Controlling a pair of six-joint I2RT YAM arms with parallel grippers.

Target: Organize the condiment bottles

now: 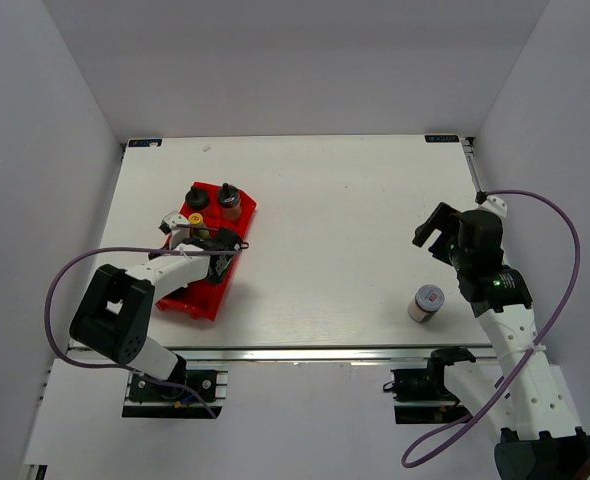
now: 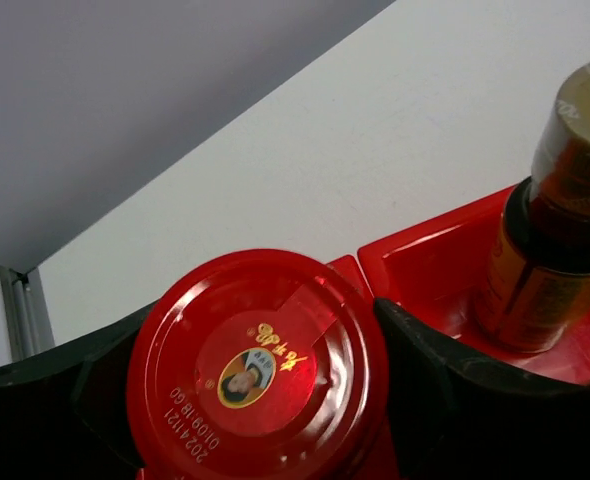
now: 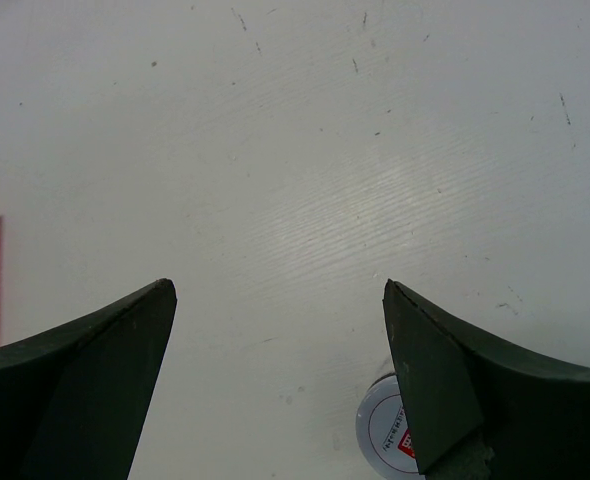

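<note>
Red-lidded jar [image 2: 260, 365], in the red tray [image 2: 425, 262] at left of table [image 1: 355, 220]: prob. glass, heavyish, slick lid; take it by the lid rim. Left gripper [image 2: 255, 400] straddles the lid, fingers [image 2: 455, 400] at its edges; gripping or loose, can't tell. Brown bottle [image 2: 550, 250] in next compartment, close by. Right gripper [image 3: 280, 300] wide open, empty, white-capped jar [image 3: 383, 440] on table beside it.

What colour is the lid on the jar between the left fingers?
The lid is red; the left wrist view shows it best.
</note>
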